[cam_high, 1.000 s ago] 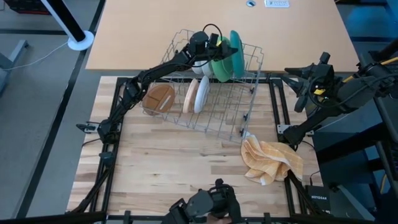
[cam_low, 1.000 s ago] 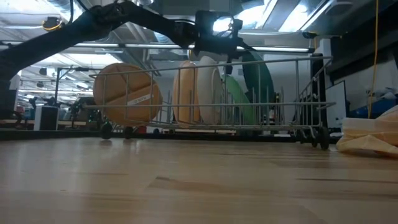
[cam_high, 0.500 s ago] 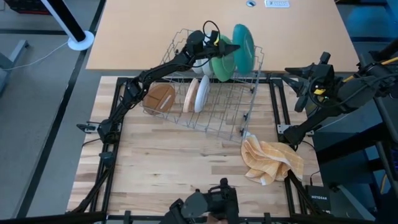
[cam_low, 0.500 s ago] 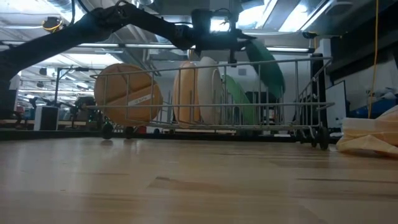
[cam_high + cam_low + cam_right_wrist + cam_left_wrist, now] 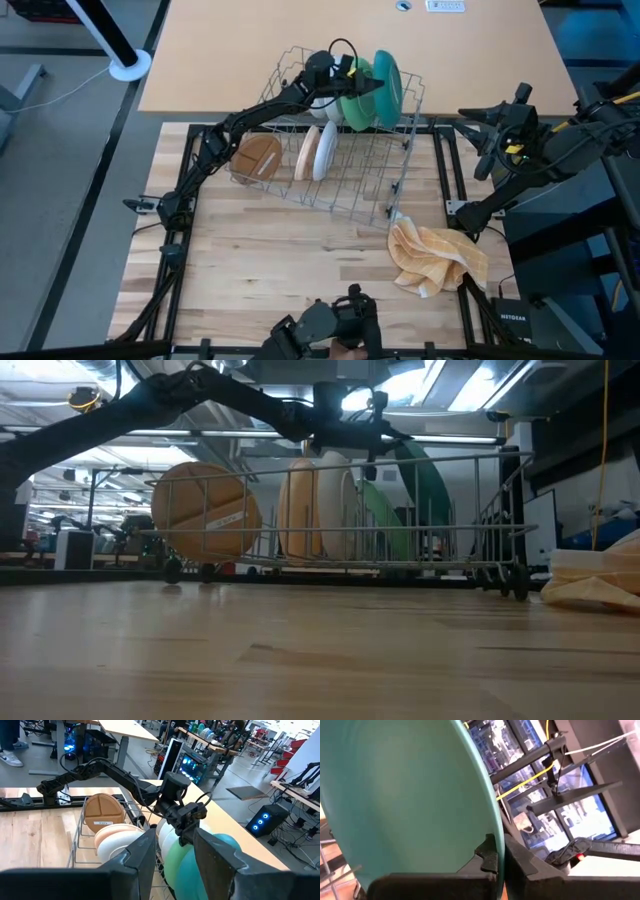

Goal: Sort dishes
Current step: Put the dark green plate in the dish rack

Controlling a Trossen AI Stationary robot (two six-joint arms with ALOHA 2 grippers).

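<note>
as it clamps: left pincer [image 5: 368, 84] on teal plate [image 5: 388, 75]

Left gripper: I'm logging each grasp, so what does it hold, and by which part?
The left gripper is shut on the teal plate, pinching its rim edge, over the grey wire rack. The right gripper is open, holding nothing.

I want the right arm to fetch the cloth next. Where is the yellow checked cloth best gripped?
Probably pinch a raised fold near the middle of the yellow checked cloth, coming straight down from above. It lies crumpled on the table, so its ridges give the fingers something to close on.
</note>
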